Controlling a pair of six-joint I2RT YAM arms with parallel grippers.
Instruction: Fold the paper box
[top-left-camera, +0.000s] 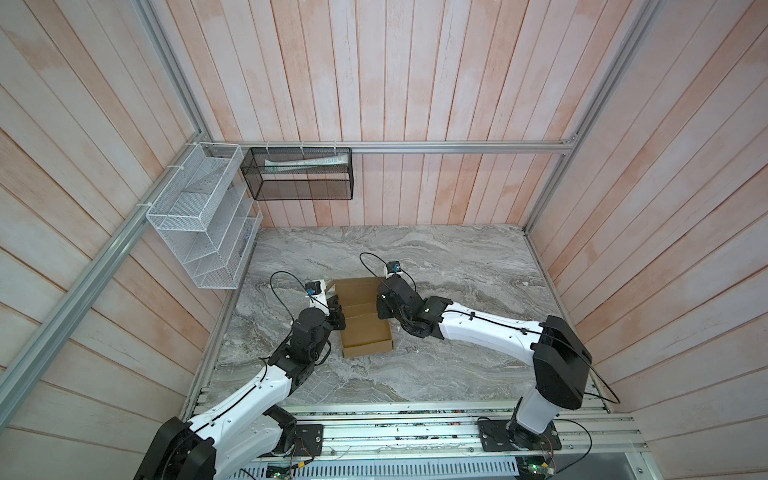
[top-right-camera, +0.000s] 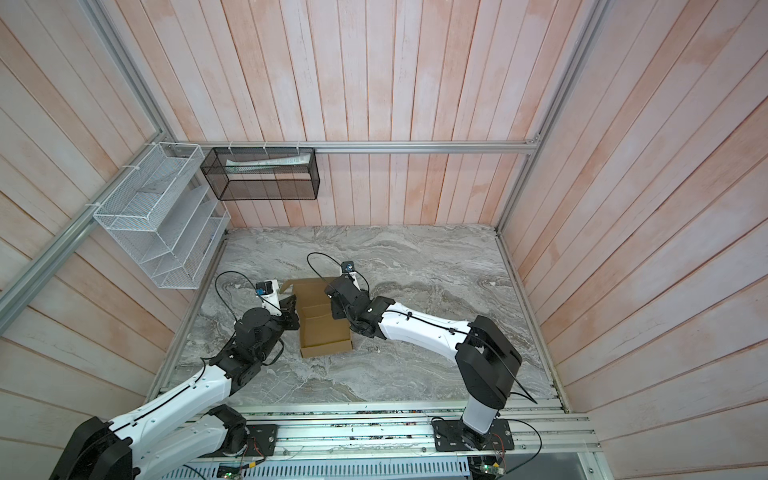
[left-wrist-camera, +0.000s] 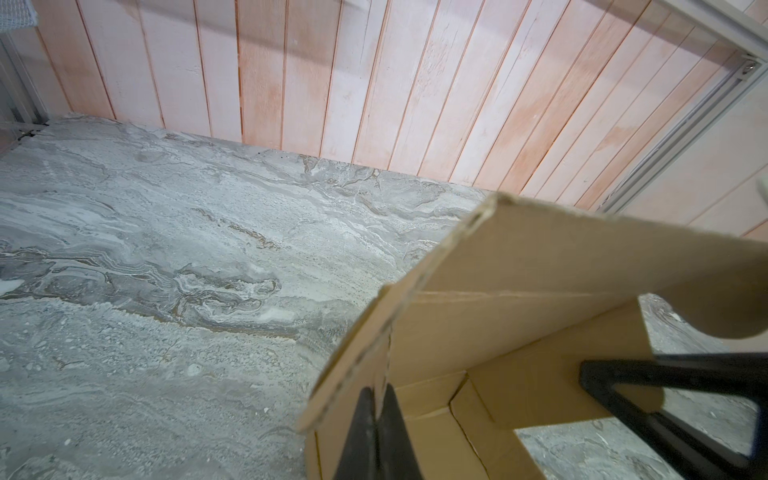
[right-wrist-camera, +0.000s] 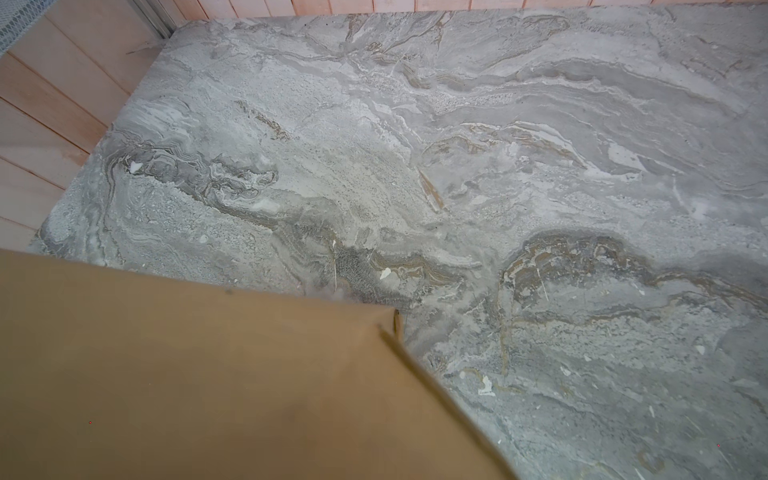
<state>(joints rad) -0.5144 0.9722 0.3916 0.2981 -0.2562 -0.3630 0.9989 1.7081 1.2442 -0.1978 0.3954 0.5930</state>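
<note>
Left wrist view shows the left gripper fingers pinching the left wall of the plain brown corrugated cardboard box mid-tabletop, while the right gripper fingers are pressed together by its right wall.

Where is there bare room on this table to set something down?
Bare: the far strip between back wall and paper box; the near strip before the front rail. Crowded: the middle, left hand and right hand at the box.
</note>
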